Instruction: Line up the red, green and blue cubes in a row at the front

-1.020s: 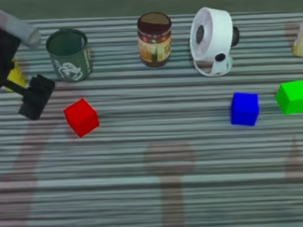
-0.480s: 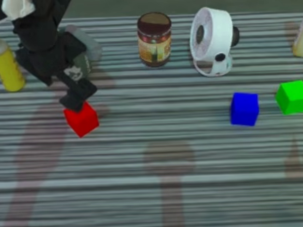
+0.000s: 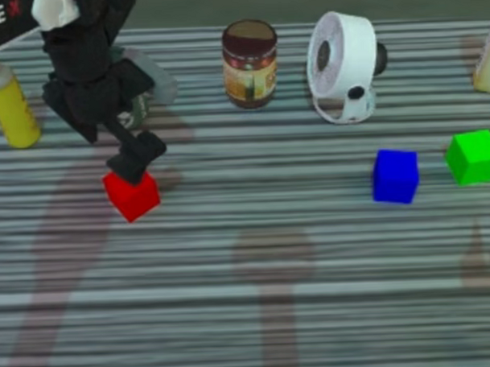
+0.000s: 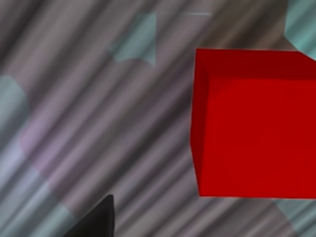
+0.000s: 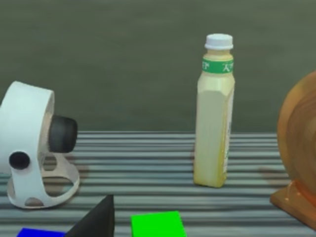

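Note:
The red cube (image 3: 131, 195) lies at the table's left, and fills the left wrist view (image 4: 256, 123) from close up. My left gripper (image 3: 133, 168) hangs open right over the cube's back edge, apart from it; one dark fingertip (image 4: 104, 215) shows beside the cube. The blue cube (image 3: 394, 176) and the green cube (image 3: 473, 155) sit side by side at the right. My right gripper is outside the top view; its one visible finger (image 5: 98, 222) stands well off centre, open, near the green cube (image 5: 157, 224) and the blue cube (image 5: 39, 232).
Along the back stand a yellow bottle (image 3: 8, 99), a green mug (image 3: 134, 115) mostly hidden by my left arm, a jar (image 3: 250, 64), a white fan (image 3: 344, 66) and a pale bottle (image 5: 214, 113). A wooden object (image 5: 298, 148) stands at the far right.
My left arm swung in from the table's left edge to above the red cube, then shifted slightly right. The cubes have not moved.

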You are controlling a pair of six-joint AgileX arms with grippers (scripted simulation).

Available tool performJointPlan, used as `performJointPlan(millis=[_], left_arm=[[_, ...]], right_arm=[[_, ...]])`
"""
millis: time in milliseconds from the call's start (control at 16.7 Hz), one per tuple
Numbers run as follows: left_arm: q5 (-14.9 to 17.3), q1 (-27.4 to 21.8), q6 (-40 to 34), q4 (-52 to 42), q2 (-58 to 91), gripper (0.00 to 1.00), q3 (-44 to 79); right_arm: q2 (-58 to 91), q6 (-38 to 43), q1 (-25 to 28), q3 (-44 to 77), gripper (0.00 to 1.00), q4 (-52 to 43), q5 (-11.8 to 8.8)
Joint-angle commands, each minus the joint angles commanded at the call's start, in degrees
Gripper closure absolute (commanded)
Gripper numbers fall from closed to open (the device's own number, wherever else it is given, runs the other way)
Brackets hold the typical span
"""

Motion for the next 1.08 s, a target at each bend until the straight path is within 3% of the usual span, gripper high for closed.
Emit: performJointPlan(millis=[240, 600, 900, 1080], left_arm=[[0.0, 0.1, 0.1, 2.4, 0.7, 0.00, -2.0], [0.1, 0.1, 0.1, 16.0, 5.3, 0.00, -10.3], [0.1, 0.1, 0.2, 17.3, 6.0, 0.00, -11.2], [0.1, 0.1, 0.2, 17.3, 6.0, 0.23, -11.2]], right_arm=[[0.0, 0.0, 0.0, 0.0, 0.00, 0.0, 0.0], [0.0, 0.0, 0.0, 0.0, 0.00, 0.0, 0.0], [0.0, 0.0, 0.0, 0.0, 0.00, 0.0, 0.0], [0.0, 0.0, 0.0, 0.0, 0.00, 0.0, 0.0]])
